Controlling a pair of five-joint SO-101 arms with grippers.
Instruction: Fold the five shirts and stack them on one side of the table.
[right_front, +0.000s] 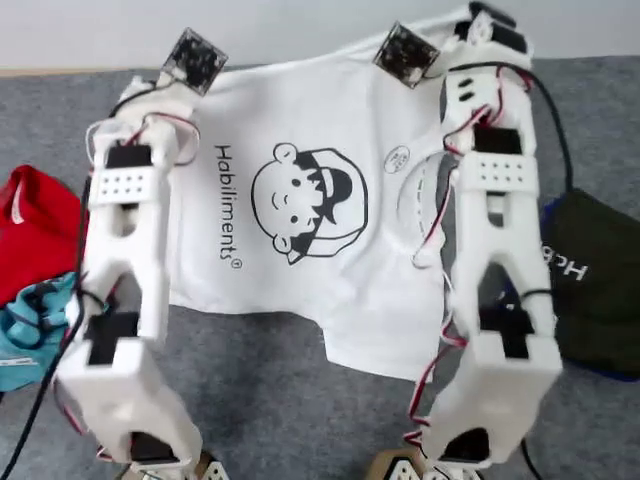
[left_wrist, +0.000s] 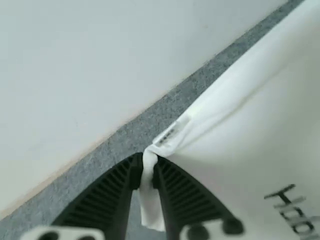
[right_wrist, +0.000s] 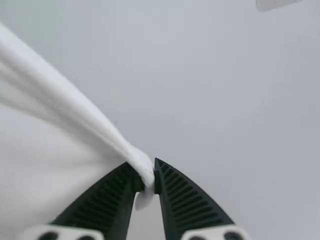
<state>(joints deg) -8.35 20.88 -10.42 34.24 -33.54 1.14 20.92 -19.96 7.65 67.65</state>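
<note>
Closest to you in each wrist view is a pair of black ribbed jaws. Your left claw is squeezed tight on a bunched bit of the white shirt, right at its edge beside a small sewn label. Your right claw is pinched just as tight on another gathered fold of that shirt. I judge you hold these 2 far points so the cloth is stretched between the arms, ready to be carried over for a fold; the fabric runs taut from both grips.

From above you get the layout. The white shirt lies spread on the grey desk between the 2 arms, print up, collar toward the right arm. A red shirt and a teal shirt are heaped at the left, and a dark shirt lies at the right.

The wrist views add the grips themselves. The left one has desk and pale wall behind the edge, while the right one has plain wall, so that side is probably lifted higher
</note>
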